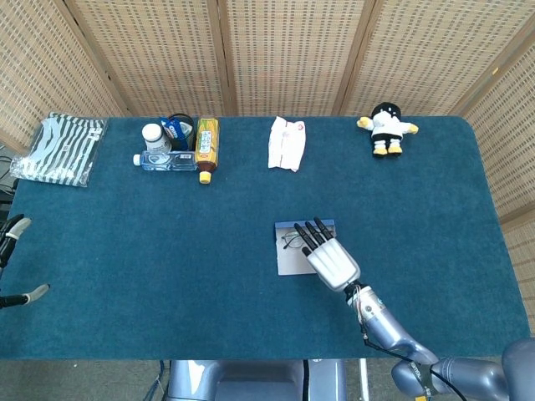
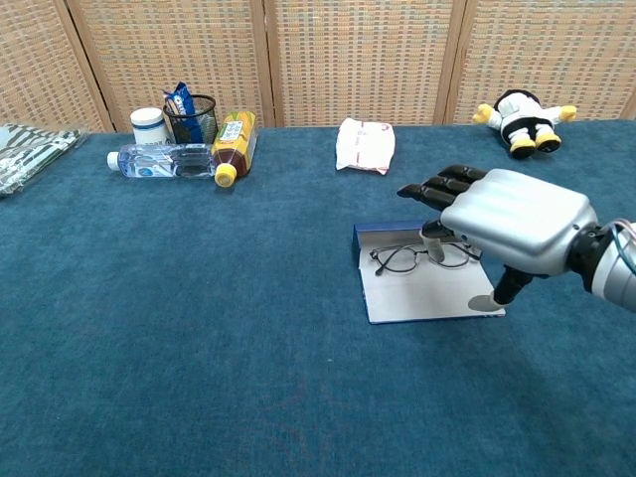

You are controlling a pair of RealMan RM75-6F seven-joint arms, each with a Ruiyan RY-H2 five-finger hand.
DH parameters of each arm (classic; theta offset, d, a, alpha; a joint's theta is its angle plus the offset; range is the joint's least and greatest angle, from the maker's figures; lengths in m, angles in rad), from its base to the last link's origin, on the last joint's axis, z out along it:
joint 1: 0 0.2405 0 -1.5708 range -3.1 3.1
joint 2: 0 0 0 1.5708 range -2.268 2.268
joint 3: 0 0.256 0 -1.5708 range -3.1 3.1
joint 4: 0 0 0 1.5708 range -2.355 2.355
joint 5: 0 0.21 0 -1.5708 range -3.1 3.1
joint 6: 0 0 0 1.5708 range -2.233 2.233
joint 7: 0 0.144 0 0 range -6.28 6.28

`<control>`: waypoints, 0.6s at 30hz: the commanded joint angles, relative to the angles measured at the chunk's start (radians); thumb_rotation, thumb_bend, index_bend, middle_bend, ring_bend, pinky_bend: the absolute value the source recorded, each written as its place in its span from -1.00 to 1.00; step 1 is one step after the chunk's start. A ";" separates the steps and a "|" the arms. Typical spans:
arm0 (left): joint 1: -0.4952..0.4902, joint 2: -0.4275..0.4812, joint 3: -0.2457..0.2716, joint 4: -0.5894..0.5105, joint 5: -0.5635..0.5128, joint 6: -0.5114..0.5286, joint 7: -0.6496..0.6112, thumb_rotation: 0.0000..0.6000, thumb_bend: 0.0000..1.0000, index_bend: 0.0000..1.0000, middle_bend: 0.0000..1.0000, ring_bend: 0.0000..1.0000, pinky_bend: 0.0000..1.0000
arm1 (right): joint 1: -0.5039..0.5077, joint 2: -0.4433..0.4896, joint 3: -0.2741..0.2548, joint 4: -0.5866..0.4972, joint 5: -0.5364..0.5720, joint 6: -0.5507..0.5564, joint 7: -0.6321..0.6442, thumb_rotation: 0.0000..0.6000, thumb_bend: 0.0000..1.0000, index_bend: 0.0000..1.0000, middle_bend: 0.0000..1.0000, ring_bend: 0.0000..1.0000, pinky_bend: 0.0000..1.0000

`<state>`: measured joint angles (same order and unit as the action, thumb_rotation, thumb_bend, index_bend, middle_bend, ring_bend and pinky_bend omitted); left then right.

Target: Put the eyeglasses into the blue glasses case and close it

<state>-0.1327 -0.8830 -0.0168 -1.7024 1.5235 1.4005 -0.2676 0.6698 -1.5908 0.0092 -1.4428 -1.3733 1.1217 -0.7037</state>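
The blue glasses case lies flat and wide open at the table's middle, pale lining up. The thin dark-framed eyeglasses rest on that lining along its far edge. My right hand hovers over the case's right near part with its fingers stretched forward and apart, holding nothing. It hides the right end of the eyeglasses in the head view. My left hand shows only at the far left edge of the head view, fingers apart and empty.
At the back left stand a lying water bottle, a yellow bottle, a white jar and a mesh cup. A white pouch and a plush toy lie further right. Striped cloth lies far left.
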 commanded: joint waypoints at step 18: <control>-0.011 -0.003 -0.006 0.007 -0.024 -0.026 0.000 1.00 -1.00 -1.00 -1.00 -1.00 -1.00 | -0.012 -0.138 0.028 0.164 0.012 -0.043 0.047 1.00 -0.48 -0.18 -1.00 -1.00 -1.00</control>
<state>-0.1433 -0.8859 -0.0224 -1.6954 1.4996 1.3743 -0.2676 0.6574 -1.7273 0.0372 -1.2807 -1.3603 1.0803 -0.6583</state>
